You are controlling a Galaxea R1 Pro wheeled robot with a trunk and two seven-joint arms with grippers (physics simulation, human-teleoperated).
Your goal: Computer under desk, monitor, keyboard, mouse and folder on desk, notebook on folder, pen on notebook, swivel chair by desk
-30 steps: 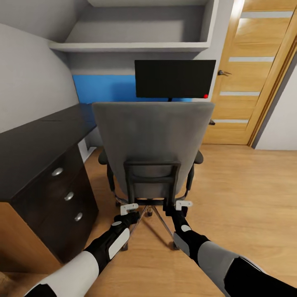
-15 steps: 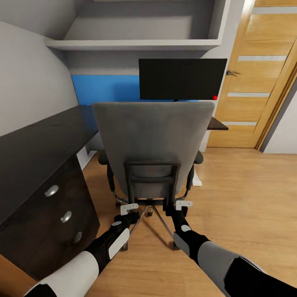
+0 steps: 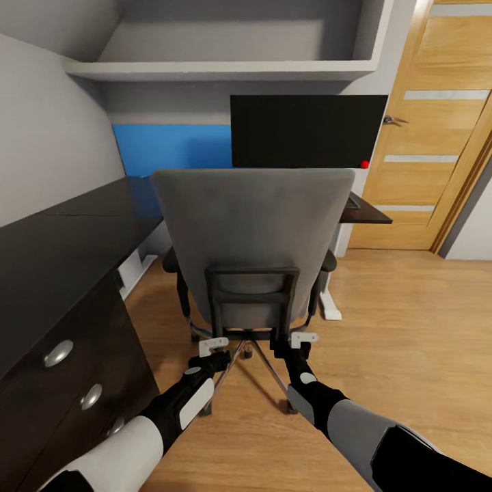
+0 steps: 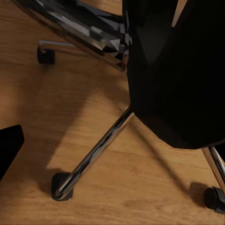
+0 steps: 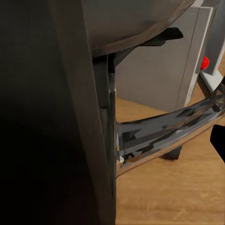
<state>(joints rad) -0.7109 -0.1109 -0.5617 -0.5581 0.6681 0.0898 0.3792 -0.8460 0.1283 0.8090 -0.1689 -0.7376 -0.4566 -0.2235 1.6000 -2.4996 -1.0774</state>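
Wooden floor (image 3: 410,328) ran under the whole scene, with a wooden door (image 3: 437,137) at far right. Nearest the camera, both arms reached forward to the back of the swivel chair (image 3: 253,232). The left gripper (image 3: 213,344) and right gripper (image 3: 301,339) sat against the lower corners of the black frame on the chair's backrest; whether their fingers were closed on the frame could not be told. The left wrist view looked down on the chair's chrome base (image 4: 93,154) and castors on the floor. The right wrist view showed the chair's dark frame close up and, beyond it, the computer (image 5: 159,70), a grey case with a red dot, standing on the floor. The desk (image 3: 61,239) ran along the left side with its drawer unit (image 3: 75,389), then turned behind the chair. Farthest back, the monitor (image 3: 307,130) stood on the desk before the blue back panel (image 3: 171,147), under a grey shelf (image 3: 219,68).
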